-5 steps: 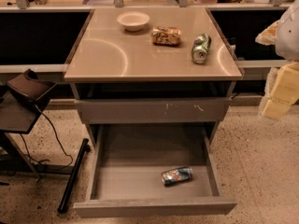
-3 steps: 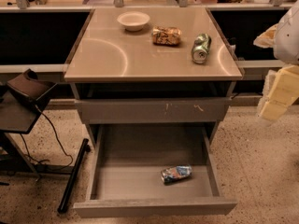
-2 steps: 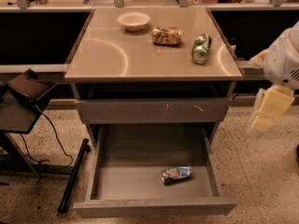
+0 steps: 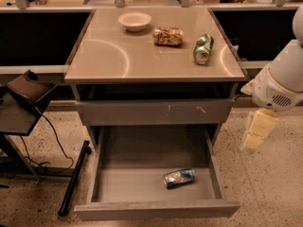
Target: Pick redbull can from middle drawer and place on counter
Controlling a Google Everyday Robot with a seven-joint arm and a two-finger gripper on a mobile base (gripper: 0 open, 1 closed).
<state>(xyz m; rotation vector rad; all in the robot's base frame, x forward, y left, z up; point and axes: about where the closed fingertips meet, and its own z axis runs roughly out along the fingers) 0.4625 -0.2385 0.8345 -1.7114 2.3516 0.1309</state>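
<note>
The redbull can [image 4: 179, 178], blue and silver and dented, lies on its side in the right front part of the middle drawer [image 4: 156, 209], which is pulled fully out. The beige counter [image 4: 109, 56] tops the grey cabinet above it. My gripper [image 4: 255, 130] hangs below the white arm [image 4: 284, 77] at the right of the cabinet, level with the closed drawer front and well right of and above the can. It holds nothing that I can see.
On the counter stand a white bowl [image 4: 135, 21], a brown snack packet [image 4: 168, 36] and a green-and-silver can [image 4: 203, 48]. A scratched grey drawer front [image 4: 156, 111] is closed above the open drawer. A dark stand with cables [image 4: 26, 103] is at the left.
My arm and gripper have moved left and down, closer to the cabinet's right side. The can and the drawer have not moved.
</note>
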